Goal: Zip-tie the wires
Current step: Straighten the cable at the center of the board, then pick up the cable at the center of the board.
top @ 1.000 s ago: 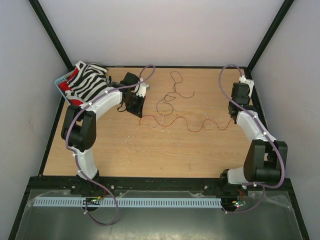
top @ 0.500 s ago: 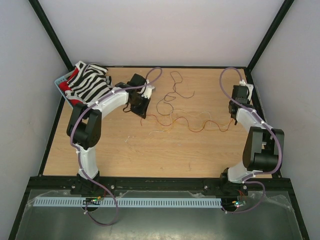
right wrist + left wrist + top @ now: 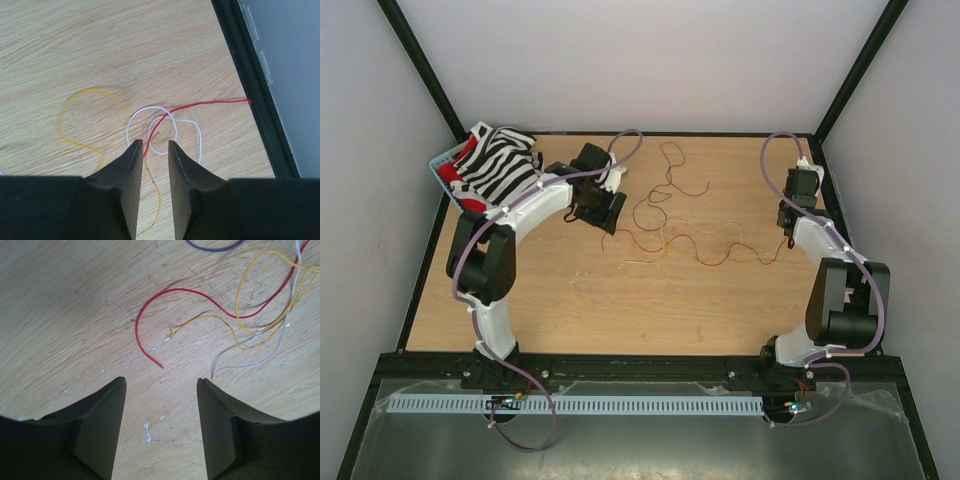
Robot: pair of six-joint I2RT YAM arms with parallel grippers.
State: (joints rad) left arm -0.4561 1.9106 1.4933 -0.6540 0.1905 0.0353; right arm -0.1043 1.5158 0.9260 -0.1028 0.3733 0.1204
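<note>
**A:** Where are the wires to be found?

**B:** The wires (image 3: 670, 240) are seen lying loose across the middle of the counter (image 3: 620, 320), between the two arms. A dark curly strand (image 3: 665, 180) is laid towards the rear. Red and orange ones are strung in waves from the left tool (image 3: 608, 212) across to the right tool (image 3: 787, 238).

**A:** How is the left tool held?

**B:** It is released. In its wrist view its fingers (image 3: 107, 410) are seen well apart over bare wood, with nothing caught between them. Just ahead of them a red wire end (image 3: 145, 325) is curled. An orange strand (image 3: 200, 318), a yellow strand (image 3: 242, 320) and a pale grey strand (image 3: 265, 359) are spread beside it. All are lying flat and untouched.

**A:** And the right tool?

**B:** It is parted by a narrow gap only and held low over the right-hand end of the wires, near the black frame rail (image 3: 245, 85). A red strand (image 3: 205, 105) is led from the rail into the gap between the right fingers (image 3: 130, 165). A white loop (image 3: 131, 125) and a yellow loop (image 3: 62, 120) are laid just ahead. The gap is plainly wider than the strand, so nothing is clamped.

**A:** What else is on the counter?

**B:** A zebra-striped cloth (image 3: 500, 160) is heaped in a pale blue basket (image 3: 438, 165) at the rear left corner, behind the left arm.
</note>
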